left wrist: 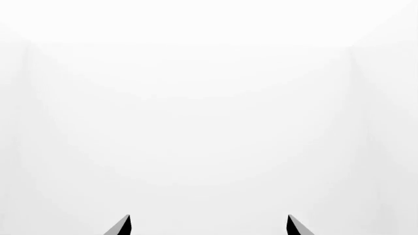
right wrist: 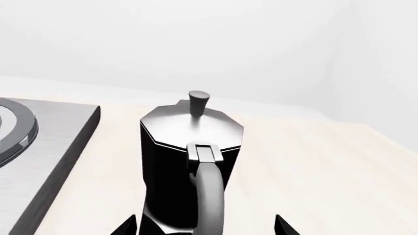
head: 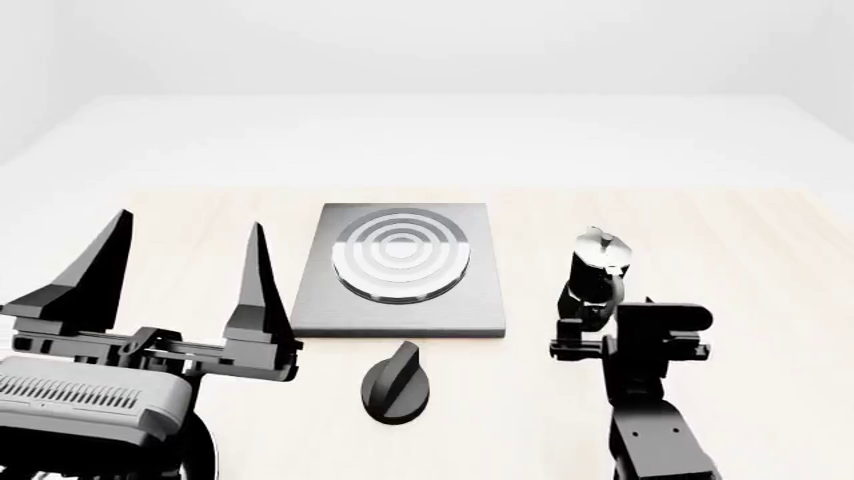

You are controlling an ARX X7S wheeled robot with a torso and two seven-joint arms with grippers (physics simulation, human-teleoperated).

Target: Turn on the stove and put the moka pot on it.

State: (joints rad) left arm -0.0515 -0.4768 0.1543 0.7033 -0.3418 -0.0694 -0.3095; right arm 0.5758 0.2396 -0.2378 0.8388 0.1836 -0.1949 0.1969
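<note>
Pale wooden table [head: 747, 300], moka pot [head: 597, 268] right of stove [head: 400, 305].

A pale, light-wood table [head: 747, 260] fills the near part of the scene. Beyond its far edge lies a plain white floor [head: 441, 130], meeting bare white walls [head: 441, 40]. The light is soft and even.

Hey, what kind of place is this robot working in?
Probably a bare simulated kitchen bench rather than a real room: a pale wood table inside plain white walls, holding only a stove with a ring burner, its separate knob, and a moka pot.
</note>
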